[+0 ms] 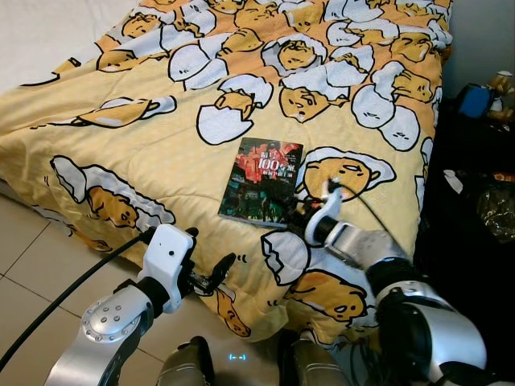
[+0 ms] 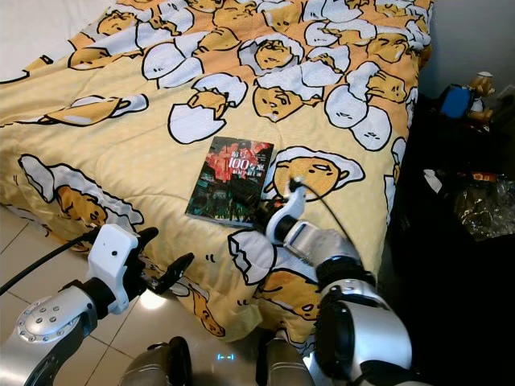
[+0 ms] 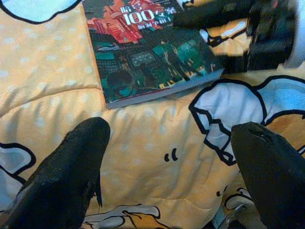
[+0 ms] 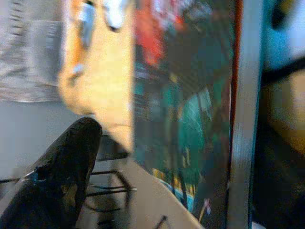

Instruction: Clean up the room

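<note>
A book [image 1: 261,181] with a dark red and green cover lies flat on the yellow egg-print quilt [image 1: 145,153], near the bed's front edge. My right gripper [image 1: 288,211] is at the book's near right corner, open, with one black finger [image 3: 209,16] lying over the cover. In the right wrist view the cover [image 4: 186,119] stands very close beside one finger [image 4: 62,176]. My left gripper [image 1: 213,273] hangs open by the quilt's front edge, short of the book [image 3: 152,57], with nothing between its fingers [image 3: 66,176].
Pale floor tiles [image 1: 32,257] lie to the left, in front of the bed. To the right of the bed is a dark area with bags and small items [image 1: 483,104]. A white sheet [image 1: 48,32] shows at the bed's far left.
</note>
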Controlling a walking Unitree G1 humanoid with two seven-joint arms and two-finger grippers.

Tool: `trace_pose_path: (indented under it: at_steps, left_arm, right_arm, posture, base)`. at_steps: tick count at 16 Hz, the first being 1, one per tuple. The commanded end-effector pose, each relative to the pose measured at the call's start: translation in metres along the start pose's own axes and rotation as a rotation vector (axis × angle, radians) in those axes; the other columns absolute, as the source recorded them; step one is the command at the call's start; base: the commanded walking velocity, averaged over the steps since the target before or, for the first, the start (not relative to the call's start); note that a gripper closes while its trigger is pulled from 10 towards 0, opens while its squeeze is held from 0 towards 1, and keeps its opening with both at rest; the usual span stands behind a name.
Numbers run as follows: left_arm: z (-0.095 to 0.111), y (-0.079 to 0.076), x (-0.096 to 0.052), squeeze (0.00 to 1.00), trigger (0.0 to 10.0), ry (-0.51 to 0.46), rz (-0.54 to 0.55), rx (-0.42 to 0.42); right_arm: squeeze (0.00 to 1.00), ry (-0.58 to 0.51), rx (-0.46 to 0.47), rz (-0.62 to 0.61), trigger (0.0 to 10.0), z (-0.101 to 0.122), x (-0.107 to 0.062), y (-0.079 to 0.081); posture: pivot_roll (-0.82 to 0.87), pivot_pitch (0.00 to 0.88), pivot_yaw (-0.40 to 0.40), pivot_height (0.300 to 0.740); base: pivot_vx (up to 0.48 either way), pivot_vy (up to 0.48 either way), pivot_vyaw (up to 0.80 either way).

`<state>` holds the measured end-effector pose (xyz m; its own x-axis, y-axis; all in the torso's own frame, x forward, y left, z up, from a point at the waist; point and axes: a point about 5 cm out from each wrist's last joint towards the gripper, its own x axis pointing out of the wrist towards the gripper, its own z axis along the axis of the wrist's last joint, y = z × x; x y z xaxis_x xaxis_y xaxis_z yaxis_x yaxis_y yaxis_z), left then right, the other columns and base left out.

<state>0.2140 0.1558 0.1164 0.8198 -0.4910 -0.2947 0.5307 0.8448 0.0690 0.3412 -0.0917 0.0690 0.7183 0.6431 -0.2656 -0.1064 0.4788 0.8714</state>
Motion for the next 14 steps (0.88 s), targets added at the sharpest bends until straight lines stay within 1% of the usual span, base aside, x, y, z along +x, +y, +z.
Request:
trace_pose_path:
  at_steps: [1, 2, 4, 5, 6, 7, 9, 14]
  left_arm:
    - [-0.005, -0.001, 0.0, 0.0, 10.0, 0.019, -0.01, -0.001]
    - [-0.005, -0.001, 0.0, 0.0, 10.0, 0.019, -0.011, -0.001]
    - [-0.005, -0.002, 0.001, 0.0, 10.0, 0.019, -0.011, -0.001]
    - [-0.005, -0.002, 0.002, 0.0, 10.0, 0.017, -0.005, -0.004]
    - [-0.006, -0.002, 0.002, 0.0, 10.0, 0.014, 0.002, -0.01]
    - [-0.007, -0.003, 0.001, 0.0, 10.0, 0.014, 0.006, -0.016]
    - [-0.008, -0.005, 0.001, 0.0, 10.0, 0.017, 0.005, -0.02]
    - [-0.009, -0.002, 0.005, 0.0, 10.0, 0.017, 0.009, -0.025]
  right_arm:
    - [0.0, 0.006, 0.001, -0.069, 10.0, -0.006, 0.0, -0.008]
    - [0.0, -0.003, 0.007, -0.102, 10.0, -0.008, 0.001, -0.01]
    - [0.0, -0.007, 0.025, -0.114, 10.0, -0.011, 0.003, -0.01]
    - [0.0, -0.028, 0.077, -0.112, 10.0, -0.012, 0.006, -0.007]
    - [0.0, -0.045, 0.113, -0.088, 4.1, -0.012, 0.008, -0.004]
    - [0.0, -0.056, 0.142, -0.049, 0.0, -0.011, 0.009, 0.001]
    - [0.0, -0.065, 0.159, -0.018, 0.0, -0.009, 0.01, 0.005]
    - [0.0, -0.073, 0.154, -0.025, 0.0, -0.007, 0.009, 0.003]
  posture:
    - [-0.1, 0.209, -0.029, 0.74]
    - [-0.1, 0.207, -0.027, 0.74]
    - [-0.09, 0.205, -0.031, 0.74]
    - [-0.09, 0.208, -0.038, 0.74]
    - [-0.09, 0.207, -0.039, 0.74]
    - [-0.09, 0.206, -0.039, 0.74]
    - [-0.09, 0.202, -0.037, 0.74]
    - [-0.1, 0.198, -0.027, 0.74]
  base:
    - [0.0, 0.0, 0.0]
    - [0.0, 0.0, 0.0]
    - [0.0, 0.0, 0.0]
    - [0.0, 0.0, 0.0]
    - [0.0, 0.0, 0.0]
    - [0.0, 0.0, 0.0]
    - [0.0, 0.0, 0.0]
    - [0.0, 0.0, 0.0]
